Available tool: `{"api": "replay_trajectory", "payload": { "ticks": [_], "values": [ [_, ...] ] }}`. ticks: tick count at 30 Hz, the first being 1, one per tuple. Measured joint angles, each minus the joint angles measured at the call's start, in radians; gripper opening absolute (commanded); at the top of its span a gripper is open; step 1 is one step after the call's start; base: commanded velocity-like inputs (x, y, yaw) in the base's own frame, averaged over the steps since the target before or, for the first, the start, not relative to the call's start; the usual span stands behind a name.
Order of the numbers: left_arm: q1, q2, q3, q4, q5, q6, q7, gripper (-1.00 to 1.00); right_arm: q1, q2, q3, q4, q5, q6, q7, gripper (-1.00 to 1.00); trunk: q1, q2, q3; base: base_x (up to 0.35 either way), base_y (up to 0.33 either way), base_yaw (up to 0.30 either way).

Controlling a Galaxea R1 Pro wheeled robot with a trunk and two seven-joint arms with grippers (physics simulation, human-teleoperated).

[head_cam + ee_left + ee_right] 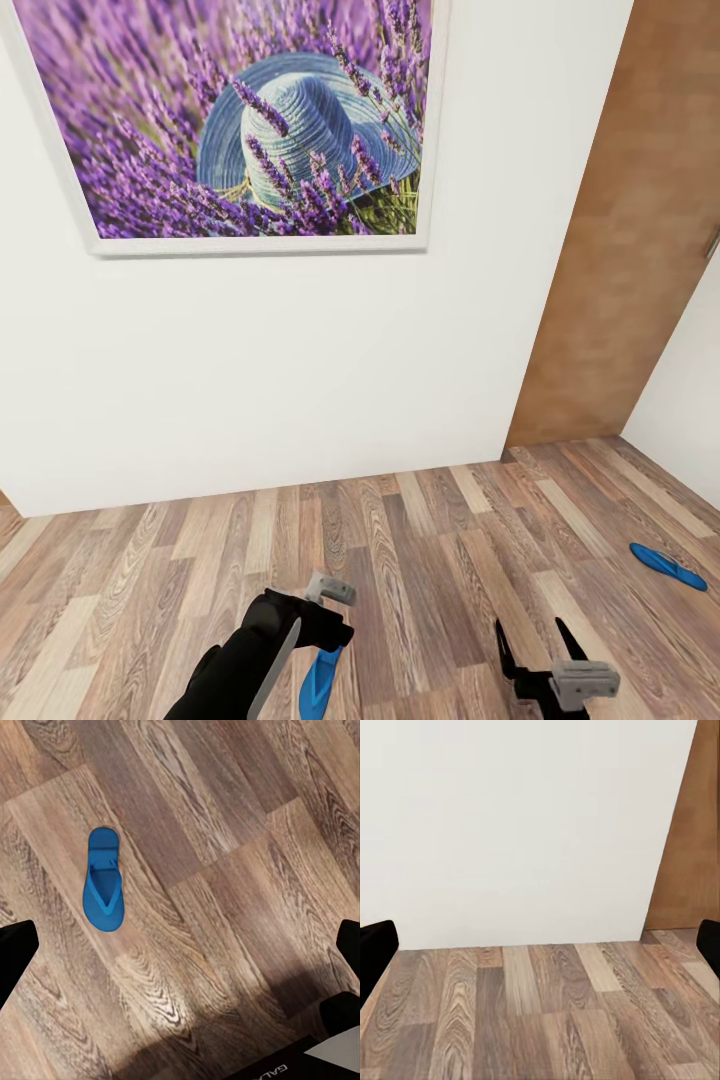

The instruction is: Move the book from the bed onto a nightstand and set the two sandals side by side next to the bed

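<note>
Currently, one sandal [320,680] is seen beneath the left tool [325,625], not gripped; the other sandal [668,566] lies at 3 o'clock. The right tool [540,650] is spread wide.

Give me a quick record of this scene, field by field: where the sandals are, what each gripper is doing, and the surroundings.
sandal one: on the wood floor right under the left gripper
sandal two: lying on the floor at far right
left gripper: open, pointing down, holding nothing
right gripper: open, empty
wall: white, with framed lavender-and-hat picture
door: brown wood, right side
</note>
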Motion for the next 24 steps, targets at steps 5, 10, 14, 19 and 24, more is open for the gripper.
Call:
{"api": "replay_trajectory", "payload": {
  "ticks": [5,10,14,19,24],
  "values": [
    [0.000,-0.001,-0.001,0.000,0.000,0.000,0.000,1.00,-0.032,0.000,-0.002,-0.009,-0.023,0.027,-0.003,1.00,0.000,0.000,0.000,0.000,0.000,0.000],
    [0.000,-0.001,-0.001,0.000,0.000,-0.001,0.000,1.00,-0.155,0.000,-0.003,-0.006,-0.038,0.211,-0.003,1.00,0.000,0.000,0.000,0.000,0.000,0.000],
    [0.000,-0.001,0.000,0.000,0.000,-0.001,0.000,1.00,-0.225,0.001,-0.003,-0.008,-0.040,0.468,-0.002,1.00,0.000,0.000,0.000,0.000,0.000,0.000],
    [0.000,-0.001,-0.001,0.000,0.000,-0.001,0.000,1.00,-0.248,0.001,-0.002,-0.061,-0.040,0.605,0.002,1.00,0.000,0.000,0.000,0.000,0.000,0.000],
    [-0.001,-0.001,-0.002,0.000,0.000,-0.001,0.000,1.00,-0.252,0.003,-0.024,-0.099,-0.041,0.627,0.002,1.00,0.000,0.000,0.000,0.000,0.000,0.000]
  ]
}}
